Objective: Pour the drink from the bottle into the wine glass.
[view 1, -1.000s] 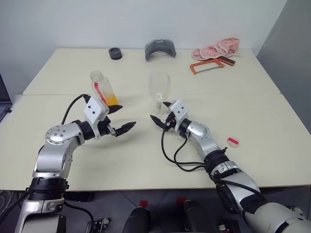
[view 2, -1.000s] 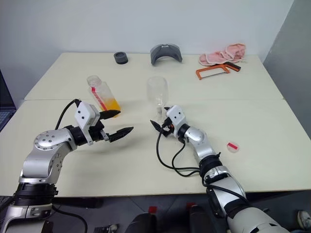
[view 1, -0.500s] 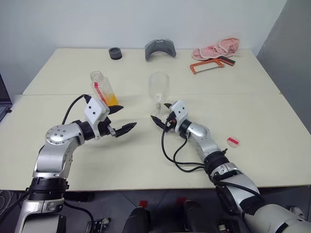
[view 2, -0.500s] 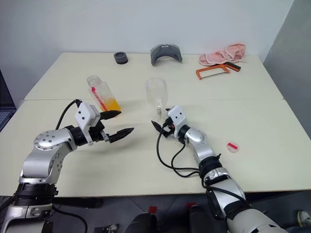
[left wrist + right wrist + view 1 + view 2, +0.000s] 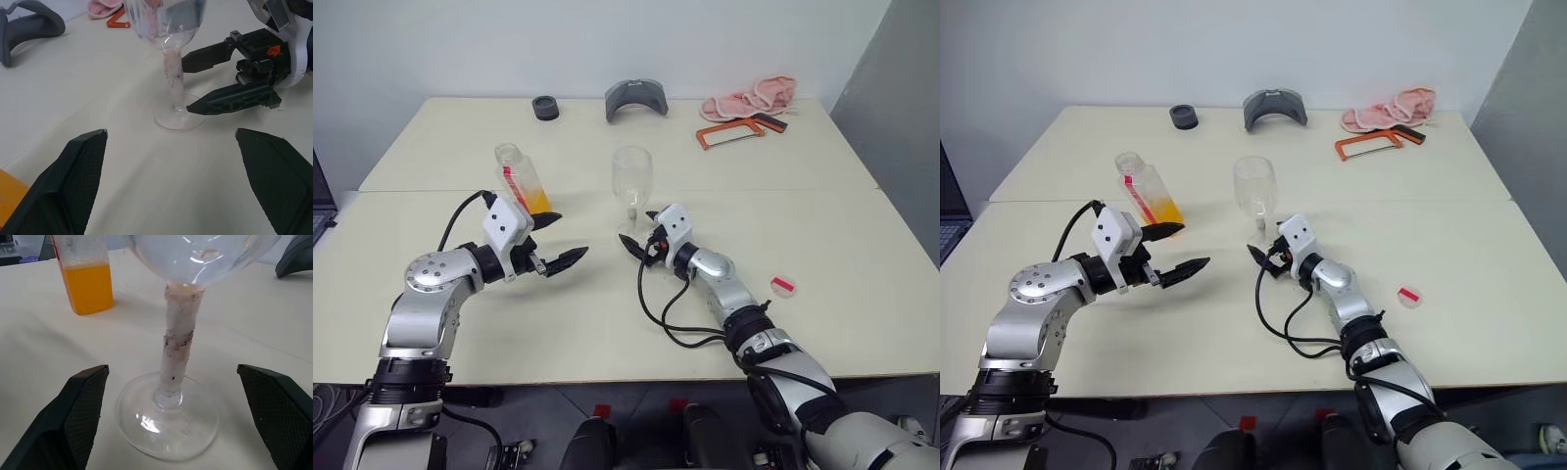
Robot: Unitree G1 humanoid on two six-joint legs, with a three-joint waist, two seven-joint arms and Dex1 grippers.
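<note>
Meanwhile the wine glass (image 5: 632, 183) still stands upright, the right gripper (image 5: 639, 228) spread around its stem at 6 o'clock – ready for pouring – while the bottle (image 5: 521, 178), uncapped, waits beside the spread left gripper (image 5: 556, 240).

On the table (image 5: 822, 225), the bottle (image 5: 522, 178) stands left of the wine glass (image 5: 632, 185).

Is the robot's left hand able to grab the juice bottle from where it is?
Probably yes. The bottle stands just behind the open left gripper, nothing between them; the wine glass is off to the side.
</note>
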